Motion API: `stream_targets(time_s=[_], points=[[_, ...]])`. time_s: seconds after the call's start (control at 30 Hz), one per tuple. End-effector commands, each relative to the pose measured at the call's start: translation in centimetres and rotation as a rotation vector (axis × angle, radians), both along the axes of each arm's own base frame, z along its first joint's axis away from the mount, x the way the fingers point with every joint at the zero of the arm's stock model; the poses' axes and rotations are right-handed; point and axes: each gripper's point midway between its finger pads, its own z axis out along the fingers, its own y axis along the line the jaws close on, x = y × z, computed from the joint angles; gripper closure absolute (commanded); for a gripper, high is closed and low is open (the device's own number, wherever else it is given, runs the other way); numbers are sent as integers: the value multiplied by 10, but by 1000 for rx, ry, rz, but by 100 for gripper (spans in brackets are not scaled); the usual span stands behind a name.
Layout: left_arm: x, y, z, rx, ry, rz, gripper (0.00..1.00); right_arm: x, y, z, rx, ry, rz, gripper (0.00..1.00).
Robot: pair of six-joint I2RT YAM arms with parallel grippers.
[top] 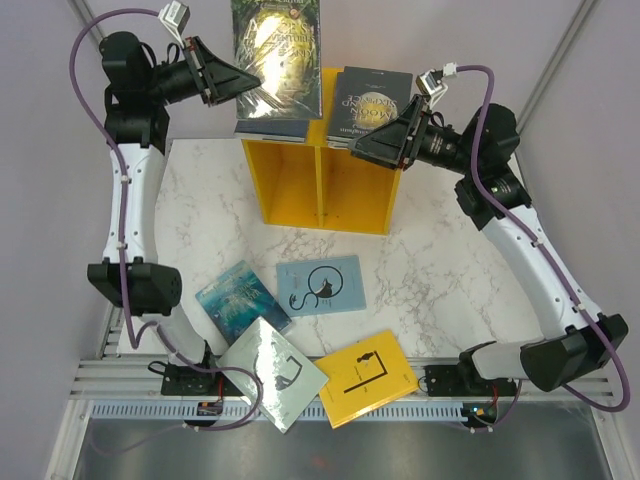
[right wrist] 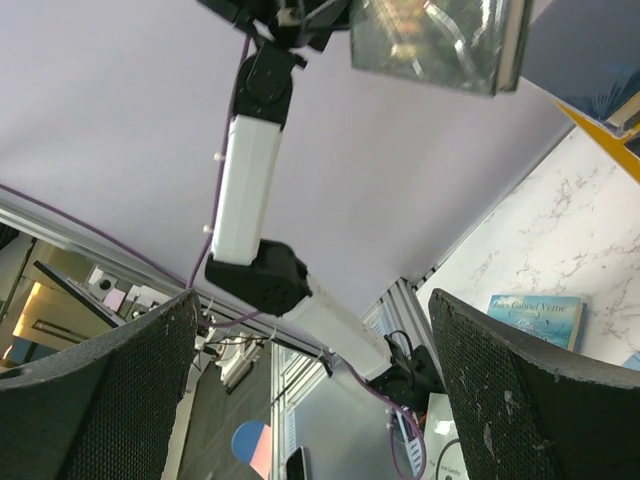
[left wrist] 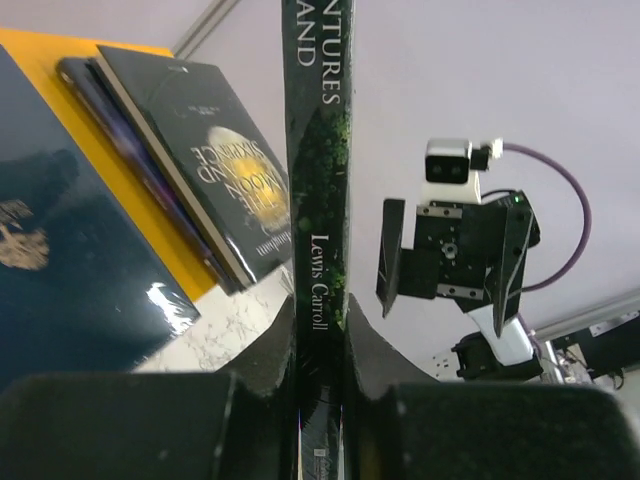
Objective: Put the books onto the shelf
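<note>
Above the yellow shelf (top: 290, 185), left side: green-gold book (top: 277, 55), raised, pinched between the fingers of the left gripper (top: 243, 82). On the shelf top: navy book (top: 270, 127) and black gold-lettered book (top: 372, 100). Just beside the latter: right gripper (top: 362, 143), fingers spread wide, holding nothing. Flat on the marble table (top: 450, 270): teal book (top: 240, 298), light blue book (top: 320, 283), pale grey book (top: 272, 372), yellow book (top: 367, 377).

The left arm (top: 135, 200) ran from its base at 7 o'clock in the overhead view up to a bend at 11 o'clock. The left hand (top: 248, 82) pointed toward 3 o'clock, jaws clamped on the spine of a book (top: 280, 55). The right arm (top: 530, 250) ran from 5 o'clock to 2 o'clock. The right hand (top: 365, 145) aimed at 9 o'clock, fingers spread wide, gripping nothing.
</note>
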Motion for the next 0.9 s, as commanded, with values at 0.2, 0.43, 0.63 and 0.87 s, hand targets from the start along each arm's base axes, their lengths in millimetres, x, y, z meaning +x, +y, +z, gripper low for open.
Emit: stream_targets(time_s=[0.2,0.43,0.63,0.87], points=[[39,14,-5,-50,129,-162,98,7,-4,6,4,-46,-3,2],[53,19,-39,-47,235,-213,98,17,-17,1,-1,-38,-46,3],[52,21,-54,-28,292,-149,98,21,-21,-3,-4,-25,-61,3],[68,38,-109,134,384,160,98,24,-22,-11,-10,-6,-62,3]])
